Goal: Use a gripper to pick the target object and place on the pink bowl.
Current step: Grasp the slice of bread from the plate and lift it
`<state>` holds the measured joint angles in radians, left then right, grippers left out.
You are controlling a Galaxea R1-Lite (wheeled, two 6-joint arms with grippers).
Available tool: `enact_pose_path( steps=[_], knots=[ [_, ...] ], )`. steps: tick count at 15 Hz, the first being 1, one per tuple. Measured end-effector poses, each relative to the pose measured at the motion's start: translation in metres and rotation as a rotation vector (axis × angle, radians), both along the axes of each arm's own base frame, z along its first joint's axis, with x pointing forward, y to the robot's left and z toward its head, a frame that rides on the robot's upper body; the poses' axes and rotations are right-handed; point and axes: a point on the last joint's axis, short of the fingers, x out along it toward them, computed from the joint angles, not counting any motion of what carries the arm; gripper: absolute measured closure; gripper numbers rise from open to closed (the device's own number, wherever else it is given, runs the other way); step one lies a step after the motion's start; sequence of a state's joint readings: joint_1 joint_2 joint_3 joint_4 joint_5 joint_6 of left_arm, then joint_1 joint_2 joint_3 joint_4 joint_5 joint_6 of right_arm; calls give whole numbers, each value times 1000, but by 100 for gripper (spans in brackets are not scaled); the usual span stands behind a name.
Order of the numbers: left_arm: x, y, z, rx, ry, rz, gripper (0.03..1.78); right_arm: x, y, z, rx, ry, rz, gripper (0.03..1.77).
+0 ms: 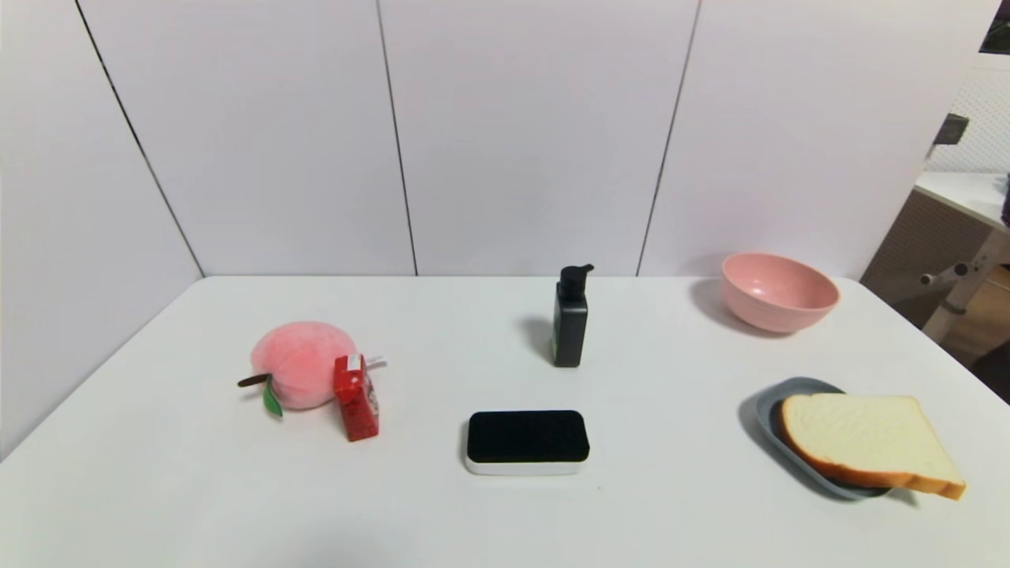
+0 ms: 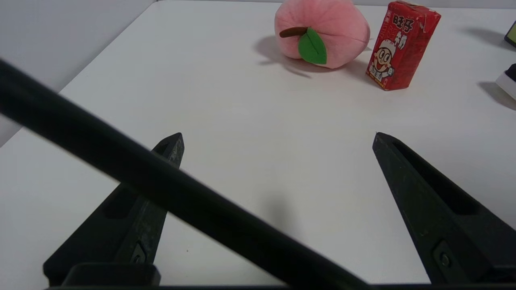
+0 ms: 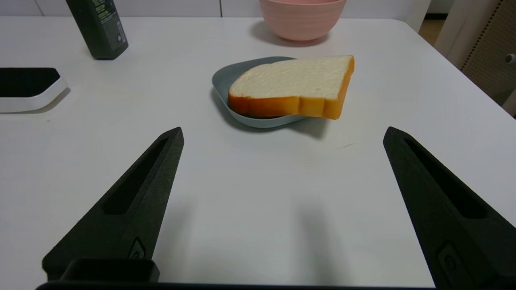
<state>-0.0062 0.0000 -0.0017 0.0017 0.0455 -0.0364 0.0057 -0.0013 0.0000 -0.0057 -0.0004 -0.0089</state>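
Note:
A thick slice of toast (image 1: 868, 440) (image 3: 294, 82), cream face with a golden-orange crust, lies on a grey-blue oval tray (image 1: 767, 410) (image 3: 225, 76) at the near right and overhangs its edge. The empty pink bowl (image 1: 777, 290) (image 3: 302, 18) stands behind it at the far right. My right gripper (image 3: 282, 135) hovers open over bare table short of the tray, with nothing between its fingers. My left gripper (image 2: 278, 137) is open over bare table at the near left, facing the plush peach. Neither gripper shows in the head view.
A pink plush peach (image 1: 300, 375) (image 2: 322, 30) and a red drink carton (image 1: 357, 397) (image 2: 401, 44) sit at the left. A black pump bottle (image 1: 570, 319) (image 3: 98, 28) stands mid-table, a black-topped white block (image 1: 527, 442) (image 3: 28, 86) nearer. A dark cable (image 2: 161, 189) crosses the left wrist view.

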Motion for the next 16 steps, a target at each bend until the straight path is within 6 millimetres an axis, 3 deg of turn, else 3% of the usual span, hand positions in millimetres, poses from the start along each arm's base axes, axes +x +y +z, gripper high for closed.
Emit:
enact_pose_path(
  steps=[6,8,12,16],
  knots=[
    [0,0,0,0,0,0,12,1,0,1,8,17,0,9],
    [0,0,0,0,0,0,12,0,0,15,7,4,2,9],
    [0,0,0,0,0,0,12,4,0,73,7,-24,5,9],
    [0,0,0,0,0,0,12,31,0,140,15,-9,9,9]
  ],
)
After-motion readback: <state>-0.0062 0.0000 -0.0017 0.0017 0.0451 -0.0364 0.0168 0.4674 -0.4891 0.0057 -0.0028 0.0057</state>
